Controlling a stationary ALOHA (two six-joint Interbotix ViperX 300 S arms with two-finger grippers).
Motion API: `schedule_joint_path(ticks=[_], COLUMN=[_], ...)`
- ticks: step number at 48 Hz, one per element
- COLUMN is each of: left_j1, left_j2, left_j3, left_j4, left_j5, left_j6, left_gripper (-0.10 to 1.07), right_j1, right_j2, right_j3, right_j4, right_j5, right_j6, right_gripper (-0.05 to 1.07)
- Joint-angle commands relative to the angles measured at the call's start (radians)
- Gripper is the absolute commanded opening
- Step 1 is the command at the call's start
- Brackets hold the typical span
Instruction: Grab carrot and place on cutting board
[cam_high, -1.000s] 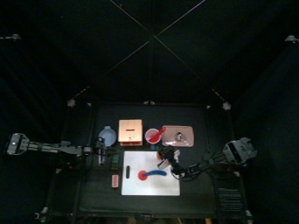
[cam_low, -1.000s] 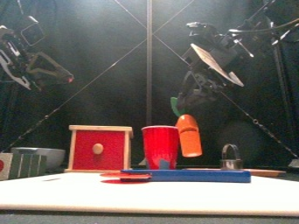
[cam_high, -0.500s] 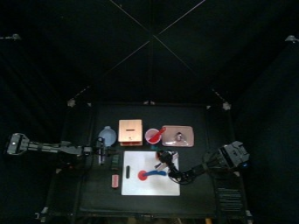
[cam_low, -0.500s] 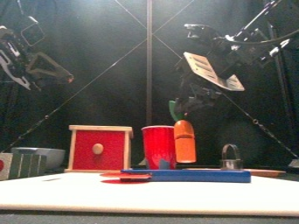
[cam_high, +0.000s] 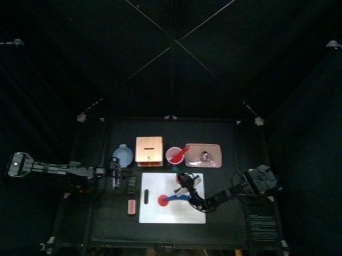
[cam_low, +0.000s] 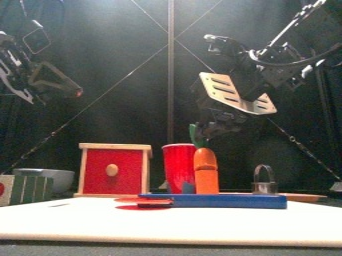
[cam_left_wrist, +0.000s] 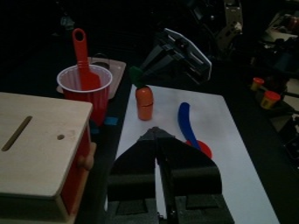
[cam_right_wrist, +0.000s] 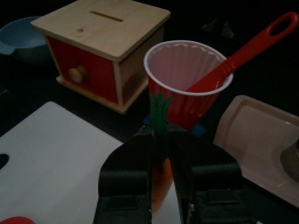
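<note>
In the front view's lower edge lay the white cutting board (cam_low: 174, 222). Above its far edge, mid-frame, the right tool (cam_low: 203, 152) gripped the carrot (cam_low: 206, 171) upright, hiding its top. The left tool (cam_left_wrist: 163, 156), upper left, stood nearly closed, empty.

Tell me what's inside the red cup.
A red utensil's handle sticks out of the red cup, leaning on its rim. Its lower end, and anything else at the bottom, is hidden by the cup's wall.
</note>
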Motion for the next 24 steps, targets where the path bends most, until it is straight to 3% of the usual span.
schedule_joint_path(ticks=[1,24], left_j1=[-0.002,-0.002], left_j2=[0.002,0.002], left_j3=[-0.011,-0.009], left_j4=[0.0,0.0], left_j5=[-0.009,-0.009], left_j6=[0.0,0.0], left_gripper=[0.3,0.3], right_j1=[0.0,0.015], right_j2=[-0.017,0.003], right_j3=[-0.025,-0.038], right_j4=[0.005,0.049], right_j5=[0.014,0.014], right_j6=[0.009,0.009], right_gripper=[0.51,0.56])
